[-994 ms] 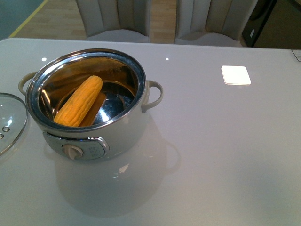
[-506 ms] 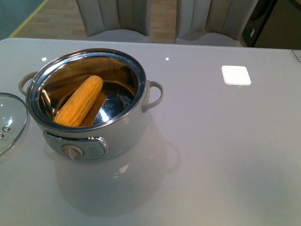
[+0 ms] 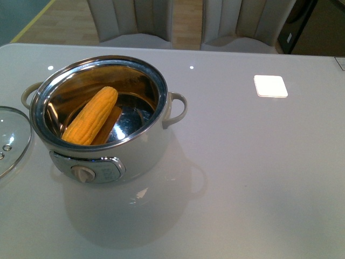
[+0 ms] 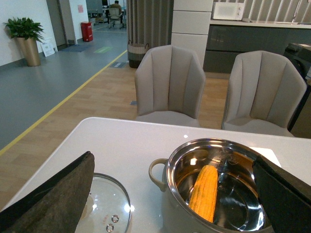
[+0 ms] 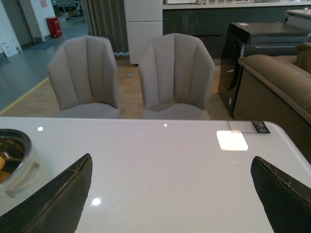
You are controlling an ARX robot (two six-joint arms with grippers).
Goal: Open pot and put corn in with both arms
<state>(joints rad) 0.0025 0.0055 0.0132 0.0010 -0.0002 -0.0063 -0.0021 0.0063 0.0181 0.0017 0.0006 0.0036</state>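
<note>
The cream-white pot (image 3: 140, 154) stands open at the left of the table, dial panel facing me. The yellow corn (image 3: 90, 115) lies slanted inside it on the steel bottom. In the left wrist view the pot (image 4: 167, 216) and corn (image 4: 205, 191) show between the fingers. My left gripper (image 4: 177, 204) is open and empty, held back above the table. My right gripper (image 5: 172, 199) is open and empty over bare table; the pot's handle (image 5: 22, 177) shows at that view's edge. Neither arm shows in the front view.
The glass lid (image 3: 9, 139) lies flat on the table to the left of the pot; it also shows in the left wrist view (image 4: 109, 206). A white square patch (image 3: 270, 86) lies at the table's far right. Two grey chairs (image 4: 169, 85) stand behind the table.
</note>
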